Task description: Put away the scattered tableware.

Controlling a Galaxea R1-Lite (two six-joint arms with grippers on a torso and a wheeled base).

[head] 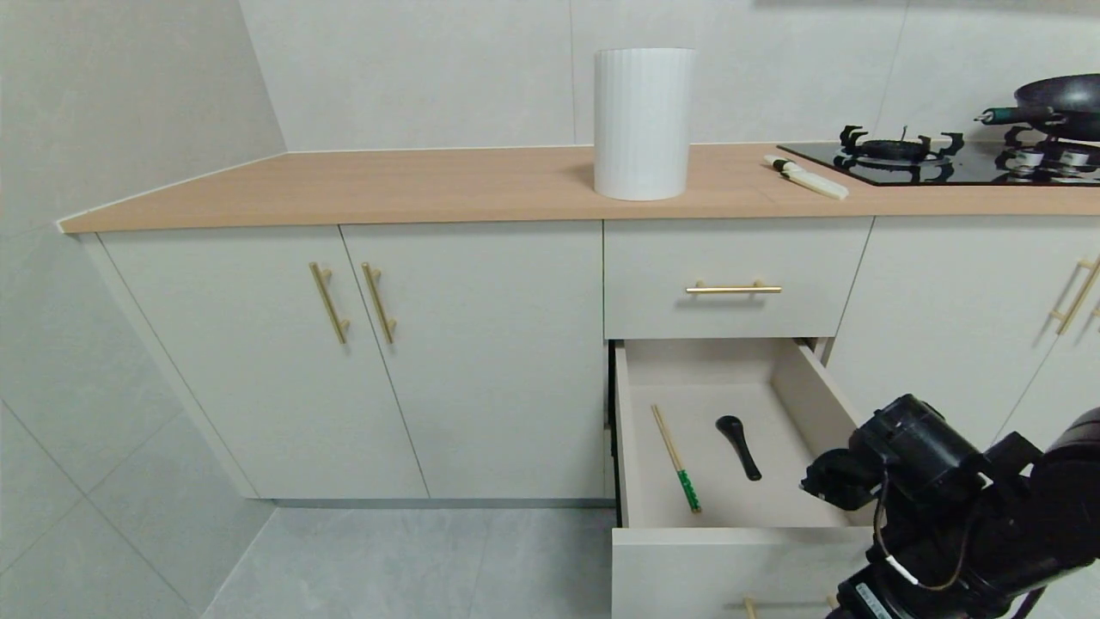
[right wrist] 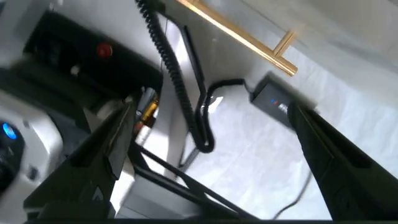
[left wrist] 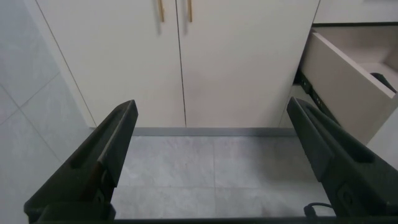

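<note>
A low drawer (head: 634,430) stands pulled out under the counter. Inside it lie a pair of wooden chopsticks with green ends (head: 676,458) and a black spoon (head: 739,445). A pale utensil with a dark end (head: 806,176) lies on the wooden counter (head: 387,185) beside the stove. My right arm's wrist (head: 911,456) hangs at the drawer's front right corner. My right gripper (right wrist: 211,155) is open and holds nothing, with a gold handle bar (right wrist: 242,34) beyond it. My left gripper (left wrist: 211,155) is open over the floor, facing the cabinet doors, with the drawer's side (left wrist: 339,68) off to one side.
A tall white ribbed cylinder (head: 643,123) stands on the counter above the drawers. A black gas hob (head: 937,159) with a dark pan (head: 1061,99) is at the right. Closed cabinet doors with gold handles (head: 352,301) fill the left. Grey tiled floor (head: 387,559) lies open in front.
</note>
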